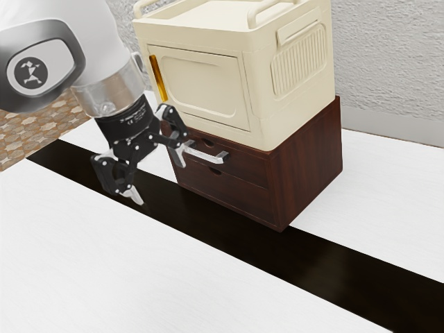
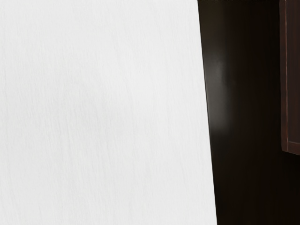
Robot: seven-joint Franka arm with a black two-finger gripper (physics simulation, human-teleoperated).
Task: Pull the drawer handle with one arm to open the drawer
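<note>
Gripper (image 1: 160,178), its fingers spread apart, hangs near the silver handle (image 1: 220,158) on a dark wooden drawer unit (image 1: 309,163).

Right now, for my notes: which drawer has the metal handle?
The upper drawer, under the cream box; its handle sets it apart from the lower drawer.
</note>
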